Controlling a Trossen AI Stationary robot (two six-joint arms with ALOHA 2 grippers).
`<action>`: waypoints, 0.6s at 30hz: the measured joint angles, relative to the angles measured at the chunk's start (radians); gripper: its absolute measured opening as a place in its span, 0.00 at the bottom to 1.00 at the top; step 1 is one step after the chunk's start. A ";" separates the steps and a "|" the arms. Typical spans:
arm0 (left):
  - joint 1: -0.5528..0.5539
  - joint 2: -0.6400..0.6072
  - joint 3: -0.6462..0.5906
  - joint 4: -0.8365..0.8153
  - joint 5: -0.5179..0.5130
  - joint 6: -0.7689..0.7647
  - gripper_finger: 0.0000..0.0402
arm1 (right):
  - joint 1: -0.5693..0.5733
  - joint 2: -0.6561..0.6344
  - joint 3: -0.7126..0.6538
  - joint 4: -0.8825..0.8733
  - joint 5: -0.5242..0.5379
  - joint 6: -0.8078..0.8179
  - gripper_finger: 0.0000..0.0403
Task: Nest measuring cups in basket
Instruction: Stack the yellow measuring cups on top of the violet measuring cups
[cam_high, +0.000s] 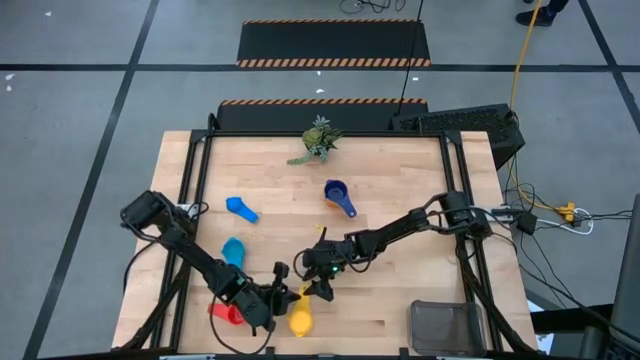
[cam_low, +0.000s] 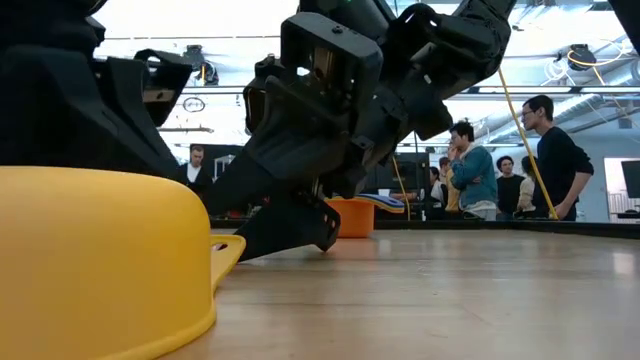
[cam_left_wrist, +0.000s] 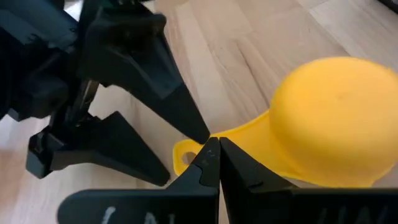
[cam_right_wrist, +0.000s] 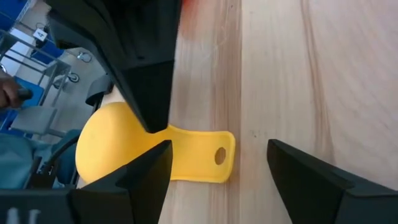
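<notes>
The yellow cup (cam_low: 95, 255) fills the low view, lying bowl-down on the counter (cam_high: 400, 290) near the front edge, about mid-width, handle pointing toward the back. Both grippers are crowded right at that handle. The left gripper (cam_left_wrist: 211, 163) is fully closed, its tip touching or just over the handle near the hanging hole. It isn't gripping anything. The right gripper (cam_right_wrist: 217, 163) is open wide, its fingers straddling the handle end without touching it as far as I can tell.

Handling-wise this looks like light, stiff plastic, smooth and probably slippery on the dome, so the flat handle is the obvious place to pinch. The upside-down bowl gives no rim to grab, and being so light it'll likely skate on the wood if nudged.

The basket (cam_high: 447, 325) sits at the front right corner, well apart from the yellow cup. The red cup (cam_high: 229, 313) is by the left arm, light blue cups (cam_high: 238, 209) left of centre, the dark blue cup (cam_high: 338, 195) mid-counter. Only the dark blue cup is nested yet, in an orange one, I'd say.
</notes>
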 joint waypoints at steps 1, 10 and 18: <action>0.000 -0.003 0.000 -0.001 -0.005 0.000 0.00 | 0.001 0.000 0.000 -0.003 0.004 0.004 0.60; -0.001 -0.046 0.000 -0.043 -0.018 -0.033 0.00 | 0.033 0.001 0.001 -0.022 0.039 0.017 0.40; -0.001 -0.047 0.002 -0.044 -0.018 -0.041 0.00 | 0.043 0.003 -0.001 -0.022 0.111 -0.001 0.26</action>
